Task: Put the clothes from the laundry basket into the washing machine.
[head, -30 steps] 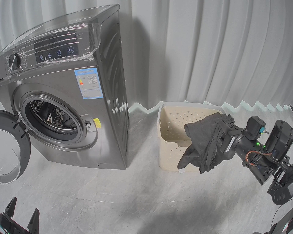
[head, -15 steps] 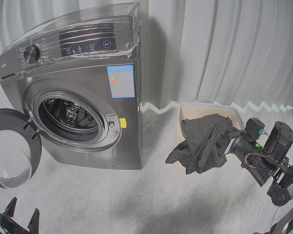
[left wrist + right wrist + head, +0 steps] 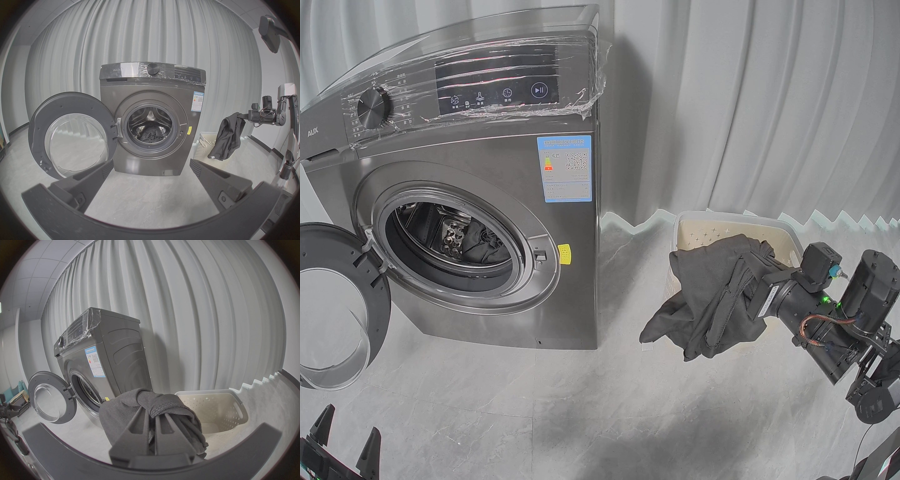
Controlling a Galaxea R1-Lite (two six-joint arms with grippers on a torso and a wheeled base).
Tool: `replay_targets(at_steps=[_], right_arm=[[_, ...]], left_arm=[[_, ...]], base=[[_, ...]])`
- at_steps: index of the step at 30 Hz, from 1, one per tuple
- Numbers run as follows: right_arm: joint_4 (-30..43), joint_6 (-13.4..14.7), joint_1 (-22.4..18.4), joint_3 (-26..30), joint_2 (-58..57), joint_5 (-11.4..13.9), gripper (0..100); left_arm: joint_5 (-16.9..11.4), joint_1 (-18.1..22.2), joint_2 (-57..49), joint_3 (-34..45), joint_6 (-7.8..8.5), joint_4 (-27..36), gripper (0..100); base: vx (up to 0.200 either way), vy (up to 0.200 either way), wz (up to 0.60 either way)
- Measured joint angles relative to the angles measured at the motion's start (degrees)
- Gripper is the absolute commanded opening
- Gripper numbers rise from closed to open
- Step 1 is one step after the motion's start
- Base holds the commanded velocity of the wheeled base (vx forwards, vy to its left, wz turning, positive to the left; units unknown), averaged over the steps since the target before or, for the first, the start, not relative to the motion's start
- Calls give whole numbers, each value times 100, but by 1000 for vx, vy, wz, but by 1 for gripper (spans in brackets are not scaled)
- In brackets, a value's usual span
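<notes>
dangling from right gripper [image 3: 155,419], dark garment [image 3: 706,294] (near laundry basket [image 3: 737,216])

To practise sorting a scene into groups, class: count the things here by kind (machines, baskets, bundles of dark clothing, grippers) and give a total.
Washing machine: 1
Laundry basket: 1
Bundles of dark clothing: 2, the garment in the right gripper and the heap in the drum
Grippers: 2, counting the left gripper
Total: 6

Play-pause sign [image 3: 539,90] on washing machine [image 3: 572,306]
</notes>
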Motion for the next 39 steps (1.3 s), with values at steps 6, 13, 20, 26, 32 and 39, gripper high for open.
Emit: replay_targets(at_steps=[6,13,20,26,32,39], right_arm=[[9,26,4,0,0,0,0],[9,35,6,10,0,0,0],[9,41,4,10,9,0,0],[7,44,2,10,11,6,0],[2,44,4,27,11,6,0],[2,44,9,33,11,6,0]], left_arm=[[2,0,0,0,0,2,100],[4,0,0,0,0,2,100],[2,0,0,0,0,0,100],[0,2,0,0,0,2,100],[0,0,0,0,0,2,100],[0,0,0,0,0,5,100]], base=[[-167,0,0],[0,0,0],[0,171,0],[0,200,0],[0,200,0],[0,200,0]])
